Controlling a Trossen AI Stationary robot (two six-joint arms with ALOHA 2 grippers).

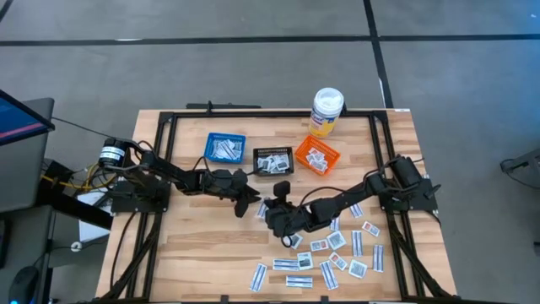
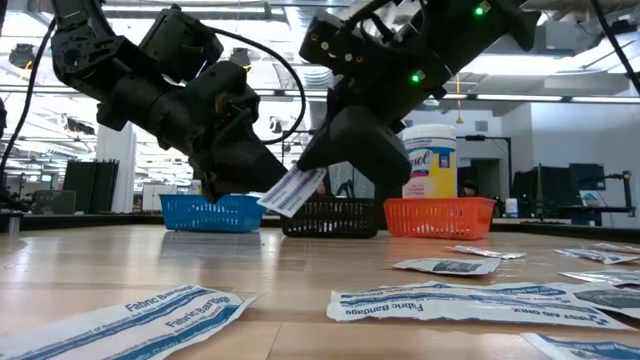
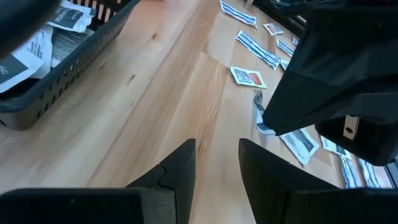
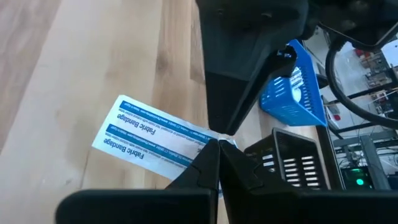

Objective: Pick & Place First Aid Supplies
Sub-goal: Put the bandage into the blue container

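Observation:
My right gripper (image 4: 217, 160) is shut on a white fabric-bandage strip (image 4: 149, 140) with blue print, held above the table's middle (image 2: 293, 190). My left gripper (image 3: 217, 163) stands open just left of it (image 1: 247, 197), nothing between its fingers, its tip close to the strip's held end. Many more first aid supplies (image 1: 337, 253) lie flat on the wood at the near right. My right gripper pinches one short end of the strip (image 4: 202, 146) between its two fingertips, coming slanting down from the table's right. The fingers lie across the strip. The strip sticks out to the side of the fingertips, slants down toward the left (image 2: 275, 200) and hangs clear of the table.
At the far middle stand a blue basket (image 1: 225, 148), a black basket (image 1: 273, 160) and an orange basket (image 1: 316, 157), all holding packets. A tall white bottle (image 1: 326, 111) with a yellow label stands behind the orange one. Bare wood lies at the near left.

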